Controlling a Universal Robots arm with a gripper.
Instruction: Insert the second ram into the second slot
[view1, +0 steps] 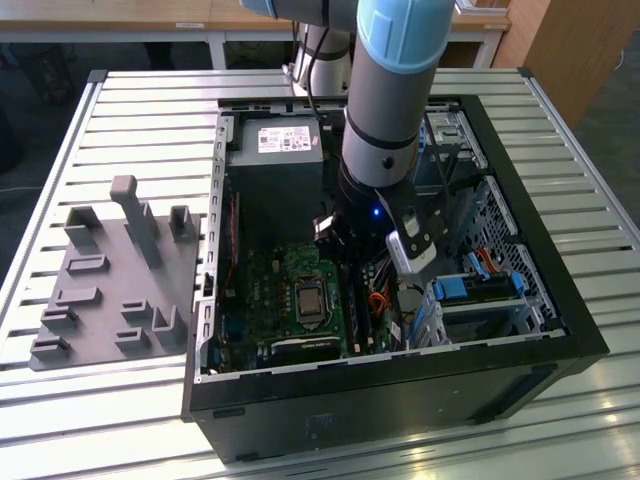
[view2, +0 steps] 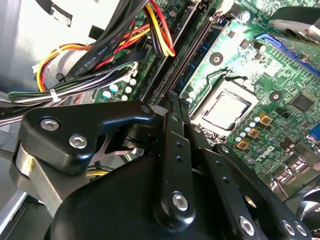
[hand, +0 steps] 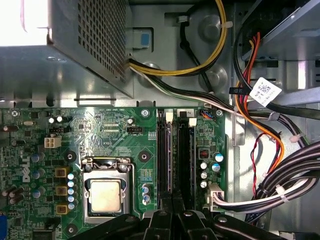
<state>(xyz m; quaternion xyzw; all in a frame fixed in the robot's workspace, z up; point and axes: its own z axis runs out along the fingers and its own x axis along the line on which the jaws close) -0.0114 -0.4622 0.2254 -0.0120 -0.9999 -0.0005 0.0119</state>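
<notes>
My gripper (view1: 352, 288) reaches down into the open computer case (view1: 560, 300), right over the two ram slots (view1: 358, 318). Its fingers stand close together, shut, with the tip (view2: 171, 95) just above the end of the slots. A thin dark blue ram stick (view2: 202, 52) stands seated in the slot nearer the processor socket (hand: 106, 195). I cannot tell whether this stick (hand: 169, 160) is the second ram. The neighbouring slot (hand: 186, 160) looks dark, and I cannot make out what it holds. In the first wrist view my gripper (hand: 173, 214) sits in line with the gap between the two slots.
A power supply (view1: 275, 150) fills the case's far end. Cable bundles (hand: 280, 185) run close beside the slots. Bright blue drive brackets (view1: 470, 290) sit at the exterior view's right. A grey fixture plate (view1: 110, 280) with upright holders lies on the slatted table outside the case.
</notes>
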